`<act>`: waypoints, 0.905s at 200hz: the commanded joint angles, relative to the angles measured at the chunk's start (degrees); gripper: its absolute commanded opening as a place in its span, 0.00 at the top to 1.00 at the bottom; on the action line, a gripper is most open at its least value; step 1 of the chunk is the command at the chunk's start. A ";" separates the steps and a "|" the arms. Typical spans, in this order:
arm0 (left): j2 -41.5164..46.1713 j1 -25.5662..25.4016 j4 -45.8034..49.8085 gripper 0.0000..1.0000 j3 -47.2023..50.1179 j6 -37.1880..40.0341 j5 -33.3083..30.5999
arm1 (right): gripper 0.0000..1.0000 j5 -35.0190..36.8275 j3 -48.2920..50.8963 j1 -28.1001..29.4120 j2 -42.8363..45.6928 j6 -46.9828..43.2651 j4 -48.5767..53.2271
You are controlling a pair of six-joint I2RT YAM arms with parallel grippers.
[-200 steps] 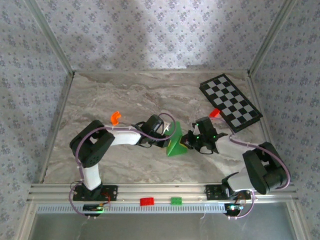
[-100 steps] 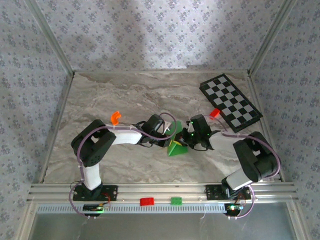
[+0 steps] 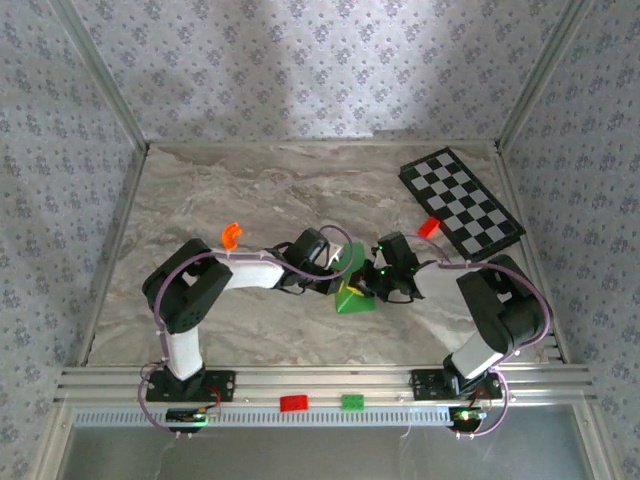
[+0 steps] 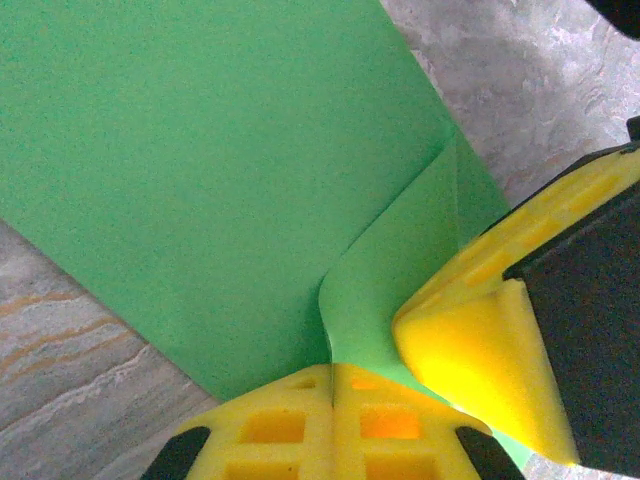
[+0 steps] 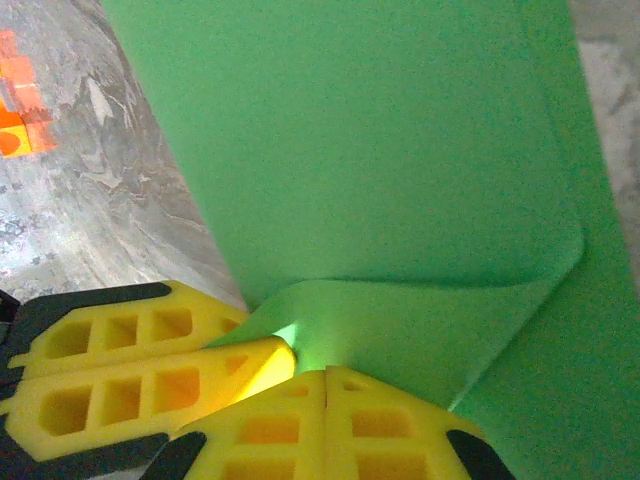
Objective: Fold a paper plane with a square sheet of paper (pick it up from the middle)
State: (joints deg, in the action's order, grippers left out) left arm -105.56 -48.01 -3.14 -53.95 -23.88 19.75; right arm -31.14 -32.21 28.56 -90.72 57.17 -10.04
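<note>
Green square sheet of paper [image 3: 356, 301] bunched near the middle of the surface [image 3: 250, 200].
We have left pincer [image 4: 332, 400] clamped on it and right pincer [image 5: 326, 400] pressing on the fold, close together.

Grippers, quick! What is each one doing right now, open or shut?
Left gripper: jaws shut, pinching the green paper.
Right gripper: jaws shut, pressing on the same green paper.

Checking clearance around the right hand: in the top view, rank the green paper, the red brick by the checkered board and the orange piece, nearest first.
1. The green paper, under the right hand, mid-table.
2. The red brick, farther back on the right.
3. The orange piece, across on the left.
</note>
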 commanded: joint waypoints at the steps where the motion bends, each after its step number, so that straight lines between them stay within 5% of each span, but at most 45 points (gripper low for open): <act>1: -2.08 -0.41 3.77 0.98 -0.69 0.41 0.46 | 1.00 1.01 2.62 -0.50 -0.40 -1.62 2.94; 181: -2.80 -0.37 5.51 0.98 -1.69 1.12 0.99 | 1.00 0.64 4.50 -8.55 2.19 -3.83 2.84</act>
State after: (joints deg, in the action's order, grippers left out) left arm -106.30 -48.01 -1.58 -55.35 -23.79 20.60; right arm -32.45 -29.23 21.23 -89.34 54.54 -11.03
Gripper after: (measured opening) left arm 0.053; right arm 0.064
